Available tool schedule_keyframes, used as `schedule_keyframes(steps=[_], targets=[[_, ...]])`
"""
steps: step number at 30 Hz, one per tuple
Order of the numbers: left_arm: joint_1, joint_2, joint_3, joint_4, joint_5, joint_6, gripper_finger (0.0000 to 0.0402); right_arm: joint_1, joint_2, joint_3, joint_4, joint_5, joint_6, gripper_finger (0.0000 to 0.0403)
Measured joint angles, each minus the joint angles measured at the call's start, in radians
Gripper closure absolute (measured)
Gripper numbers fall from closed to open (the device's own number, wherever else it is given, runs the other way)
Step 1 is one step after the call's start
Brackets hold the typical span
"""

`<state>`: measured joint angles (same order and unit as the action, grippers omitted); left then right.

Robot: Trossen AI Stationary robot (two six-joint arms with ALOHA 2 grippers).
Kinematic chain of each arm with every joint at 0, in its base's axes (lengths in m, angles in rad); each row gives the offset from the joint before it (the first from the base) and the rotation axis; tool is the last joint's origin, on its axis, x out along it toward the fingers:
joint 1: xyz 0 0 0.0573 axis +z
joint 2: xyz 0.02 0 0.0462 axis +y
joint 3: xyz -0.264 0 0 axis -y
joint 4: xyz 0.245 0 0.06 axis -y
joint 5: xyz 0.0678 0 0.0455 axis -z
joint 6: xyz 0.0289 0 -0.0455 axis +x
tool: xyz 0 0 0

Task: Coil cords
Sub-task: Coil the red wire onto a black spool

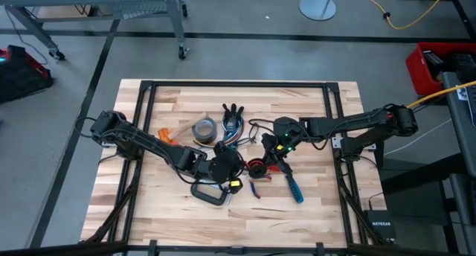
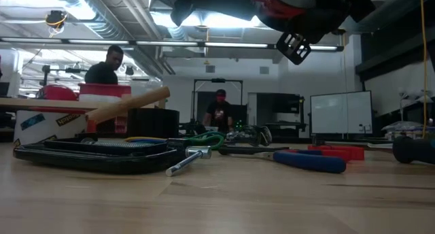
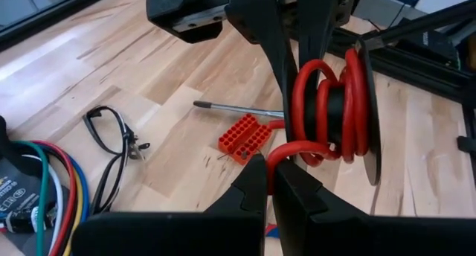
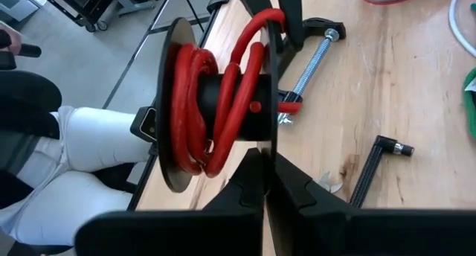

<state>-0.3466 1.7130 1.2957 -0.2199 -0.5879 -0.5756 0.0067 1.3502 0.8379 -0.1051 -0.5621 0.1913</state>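
Observation:
A black spool (image 4: 223, 92) wound with a red cord (image 4: 190, 100) hangs above the table's middle (image 1: 256, 169), between my two grippers. My right gripper (image 4: 264, 155) is shut on the spool. My left gripper (image 3: 269, 163) is shut on the red cord where it leaves the spool. In the left wrist view the spool (image 3: 342, 114) hangs below my right gripper's fingers (image 3: 279, 55). A bundle of red, blue, green and white cords (image 3: 44, 189) and a thin black cord (image 3: 111, 141) lie on the table top (image 1: 234, 133). My left gripper pinches the red cord's loose run (image 3: 286, 148) between its two fingertips, just beside the spool's winding. The cord curves from the fingers straight up onto the spool, clear of the table. My right gripper pinches the rim of one thin flange (image 4: 271, 137) of the spool between its shut fingers, slanting down from the table's right. The spool is lifted clear of the table, its axis lying across the fingers.
A grey tape roll (image 1: 202, 129), a blue-handled screwdriver (image 1: 295, 187), a black clamp (image 1: 210, 193) with its screw (image 4: 312, 59), and an orange bit holder (image 3: 244, 137) lie around the spool. A person in white trousers (image 4: 74, 159) sits at the table's edge; others show far behind (image 2: 219, 111).

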Motion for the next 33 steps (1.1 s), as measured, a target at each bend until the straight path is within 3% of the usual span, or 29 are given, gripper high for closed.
schedule_keyframes(steps=[5,19,33], targets=[[0.011,0.000,0.000,0.014,0.003,-0.019,0.0397,-0.001,0.000,0.000,0.000,-0.001,0.001,0.0402],[0.021,0.000,0.000,0.064,0.039,0.026,0.0337,0.000,0.000,0.000,0.011,-0.006,0.000,0.0402],[0.021,0.000,0.000,0.100,0.083,0.082,0.0394,0.000,0.000,0.000,0.032,-0.017,0.010,0.0402]])
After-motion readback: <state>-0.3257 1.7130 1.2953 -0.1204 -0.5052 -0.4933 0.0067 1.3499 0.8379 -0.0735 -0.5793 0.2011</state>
